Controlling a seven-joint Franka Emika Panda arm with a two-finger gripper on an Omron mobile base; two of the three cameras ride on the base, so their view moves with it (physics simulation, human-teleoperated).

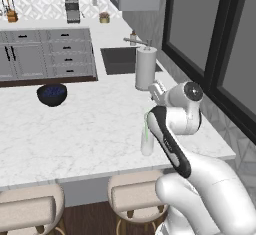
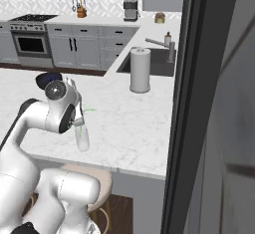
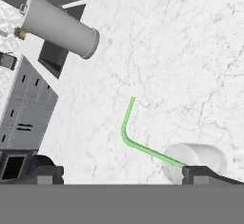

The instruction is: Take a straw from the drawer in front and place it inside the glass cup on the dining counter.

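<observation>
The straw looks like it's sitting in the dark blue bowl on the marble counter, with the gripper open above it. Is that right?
Not quite. The straw sits in the glass cup, not the dark blue bowl, which stands apart on the dining counter. The hand view shows the green stem rising from the cup. The gripper is indeed open above it.

We're counting 1 straw (image 3: 131, 139), 1 glass cup (image 3: 198, 158), 1 paper towel roll (image 1: 145, 68), 1 blue bowl (image 1: 52, 94), 2 stools (image 1: 30, 209).

Paper towel roll (image 1: 146, 68) upright by sink (image 1: 119, 60); blue bowl (image 1: 52, 94) far left.
</observation>
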